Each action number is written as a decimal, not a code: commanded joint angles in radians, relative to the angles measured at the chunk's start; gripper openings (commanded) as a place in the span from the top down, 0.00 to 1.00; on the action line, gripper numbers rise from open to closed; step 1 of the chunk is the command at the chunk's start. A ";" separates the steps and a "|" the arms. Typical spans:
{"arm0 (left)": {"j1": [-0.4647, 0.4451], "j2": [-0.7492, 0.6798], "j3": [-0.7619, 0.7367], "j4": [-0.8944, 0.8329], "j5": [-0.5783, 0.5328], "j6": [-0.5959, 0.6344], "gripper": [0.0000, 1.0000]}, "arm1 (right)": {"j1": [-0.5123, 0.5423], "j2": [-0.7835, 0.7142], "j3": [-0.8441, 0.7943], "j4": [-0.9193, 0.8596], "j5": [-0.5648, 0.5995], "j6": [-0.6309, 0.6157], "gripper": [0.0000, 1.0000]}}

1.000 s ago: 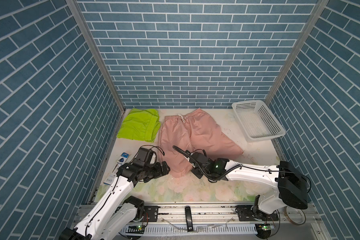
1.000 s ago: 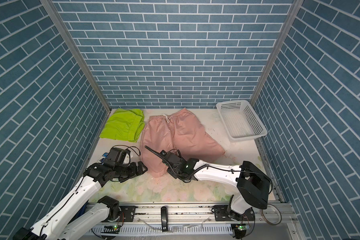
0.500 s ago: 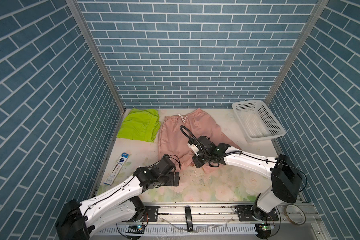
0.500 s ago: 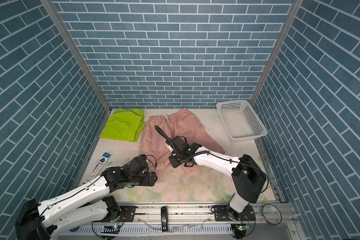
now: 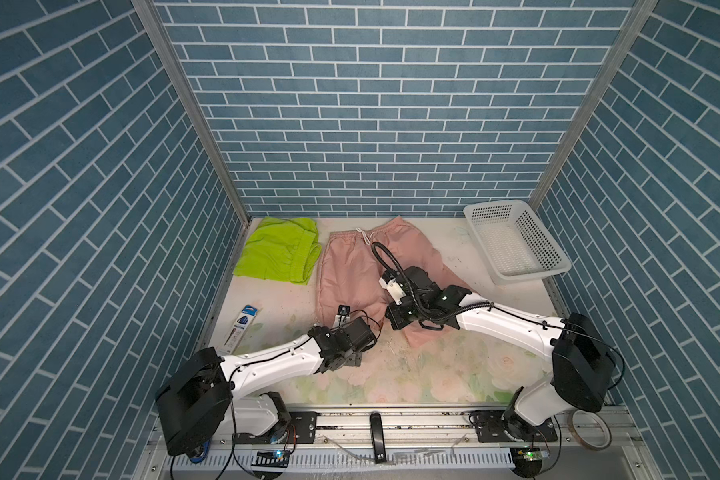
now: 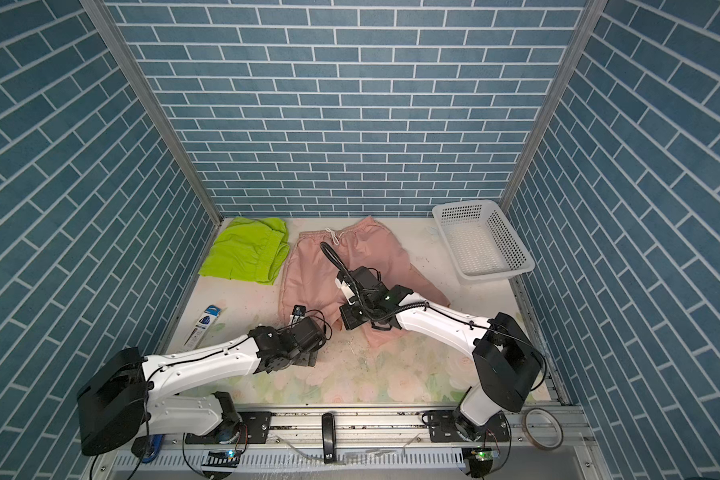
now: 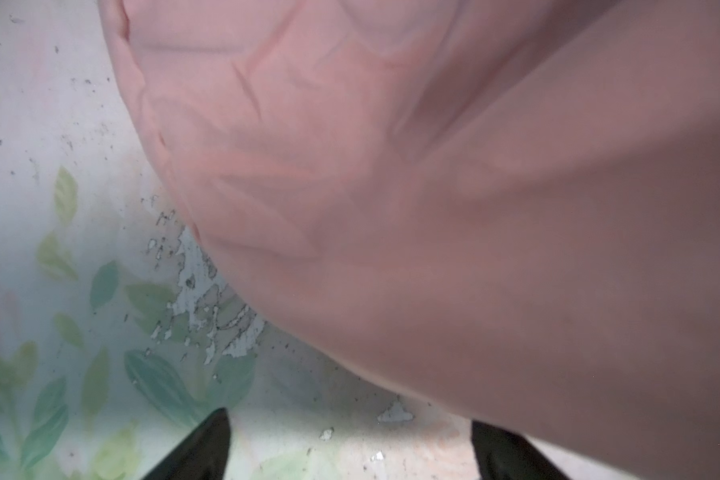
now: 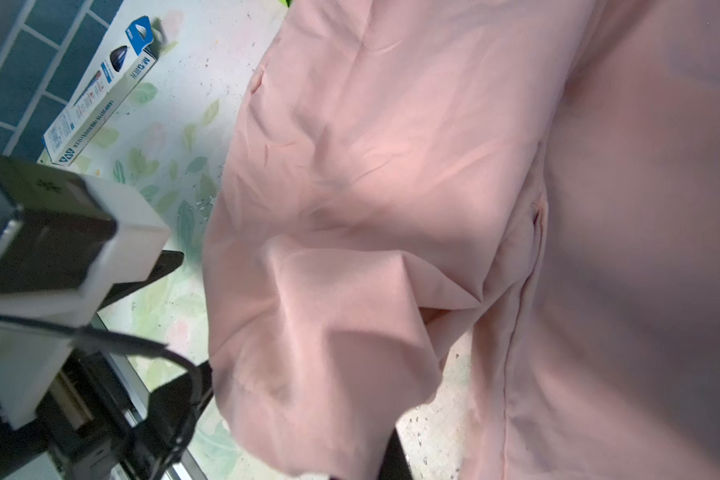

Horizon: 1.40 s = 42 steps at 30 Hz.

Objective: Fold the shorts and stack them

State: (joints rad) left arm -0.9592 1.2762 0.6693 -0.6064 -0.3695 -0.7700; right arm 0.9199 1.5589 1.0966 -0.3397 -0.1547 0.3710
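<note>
Across the middle of the surface (image 5: pixel 433 374), see the salmon shorts (image 5: pixel 350 266) spread out, waistband toward the back wall. Beside them, at far left, note the folded lime shorts (image 5: pixel 275 253). At the near hem, find the right claw (image 5: pixel 393 322) clenched on salmon cloth, holding a fold raised. Just left, spot the left claw (image 7: pixel 348 419) released, with fingers wide apart and hem overlapping 1 finger.

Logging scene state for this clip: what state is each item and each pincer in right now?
pink shorts: unfolded, waistband at the far side, near hem bunched and lifted.
lime green shorts: folded, lying flat beside the pink pair.
white basket: upright, empty.
left pincer: open at the pink hem.
right pincer: shut on the pink shorts.
narrow box: lying flat.
</note>
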 commanded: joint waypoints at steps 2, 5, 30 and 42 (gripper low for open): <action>0.022 -0.064 0.048 -0.073 -0.050 0.002 0.45 | -0.005 -0.038 -0.027 -0.002 0.005 0.028 1.00; 0.071 -0.126 0.056 -0.099 -0.016 0.035 0.58 | -0.007 -0.049 -0.032 -0.008 0.018 0.011 1.00; -0.047 0.043 -0.039 0.244 -0.250 0.116 0.00 | -0.026 -0.056 -0.097 0.192 -0.077 0.058 1.00; -0.029 0.107 0.024 0.107 -0.251 0.060 0.73 | -0.032 -0.098 -0.144 0.187 -0.045 0.051 1.00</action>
State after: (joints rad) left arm -0.9977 1.3792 0.6430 -0.3923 -0.5861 -0.6979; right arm 0.8951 1.4967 0.9756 -0.1631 -0.2176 0.3965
